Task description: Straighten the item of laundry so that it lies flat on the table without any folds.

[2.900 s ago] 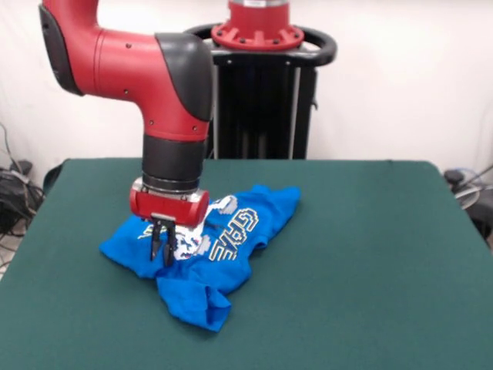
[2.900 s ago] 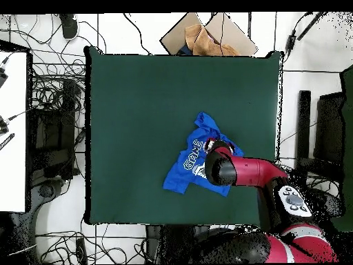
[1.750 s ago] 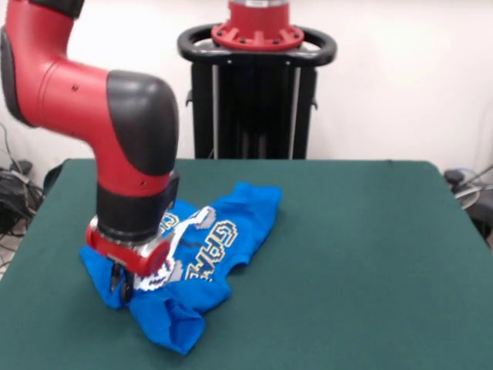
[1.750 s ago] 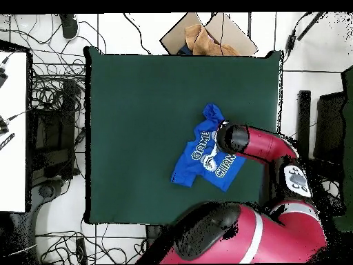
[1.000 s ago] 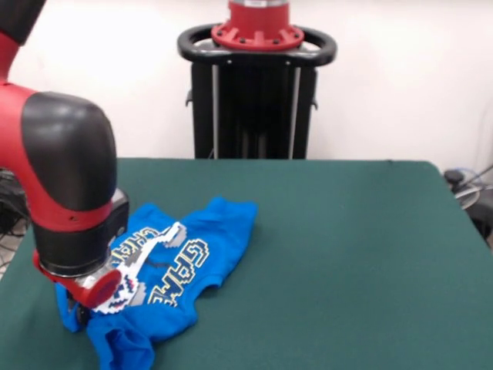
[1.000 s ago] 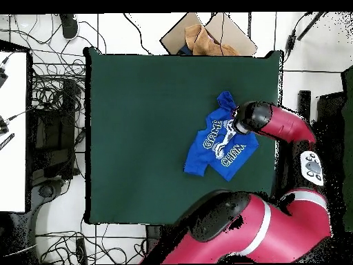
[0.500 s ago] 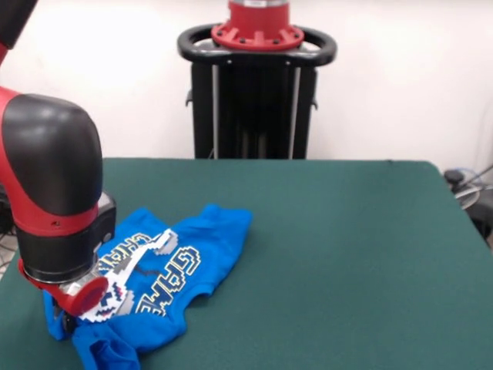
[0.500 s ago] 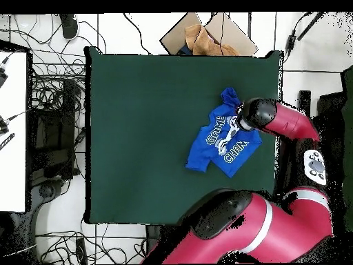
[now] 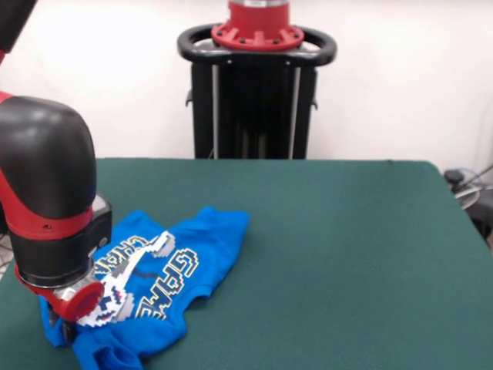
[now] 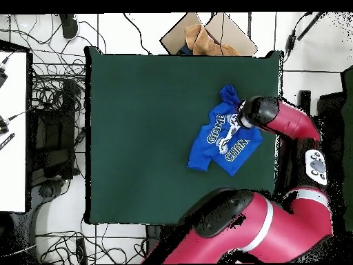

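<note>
The small bright blue T-shirt with white lettering [image 9: 158,281] is edging slightly further toward the lower left of the front view than half a second ago, lying rumpled near the left edge of the large dark green felt-covered table [image 9: 347,254]. The red and black robot arm [image 9: 50,208] is pressing down over its left end, hiding the gripper [image 9: 68,330], so whether the claw is apart or together cannot be told. The shirt's long axis is running diagonally from lower left to upper right.

bare green table [image 9: 347,254] across most of its width; crumpled shirt [image 9: 166,281] beside one edge

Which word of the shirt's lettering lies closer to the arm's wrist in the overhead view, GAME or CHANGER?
CHANGER: it sits on the wrist's side of the T-shirt, while GAME lies farther toward the table's middle.
</note>
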`<state>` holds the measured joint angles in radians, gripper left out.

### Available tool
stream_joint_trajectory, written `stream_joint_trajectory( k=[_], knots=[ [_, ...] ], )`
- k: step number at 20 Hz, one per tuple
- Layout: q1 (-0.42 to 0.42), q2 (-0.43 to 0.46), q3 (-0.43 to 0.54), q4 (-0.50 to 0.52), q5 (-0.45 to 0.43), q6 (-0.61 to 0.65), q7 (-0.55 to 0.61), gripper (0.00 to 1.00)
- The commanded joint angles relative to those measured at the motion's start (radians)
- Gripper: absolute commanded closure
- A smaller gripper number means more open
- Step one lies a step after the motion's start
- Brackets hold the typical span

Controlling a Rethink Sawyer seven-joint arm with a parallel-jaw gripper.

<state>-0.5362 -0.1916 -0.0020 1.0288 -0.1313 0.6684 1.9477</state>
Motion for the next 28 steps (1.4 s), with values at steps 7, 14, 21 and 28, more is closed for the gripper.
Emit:
stream_joint_trajectory(
  k=[7, 14, 21, 28],
  knots=[
    [0.077, -0.031, 0.019, -0.022, 0.008, 0.022, 0.102, 0.00],
    [0.113, -0.075, -0.007, -0.006, 0.024, 0.094, 0.127, 0.00],
    [0.184, -0.168, -0.068, 0.034, 0.050, 0.204, 0.211, 0.00],
    [0.205, -0.172, -0.047, 0.100, 0.111, 0.196, 0.251, 0.00]
  ],
)
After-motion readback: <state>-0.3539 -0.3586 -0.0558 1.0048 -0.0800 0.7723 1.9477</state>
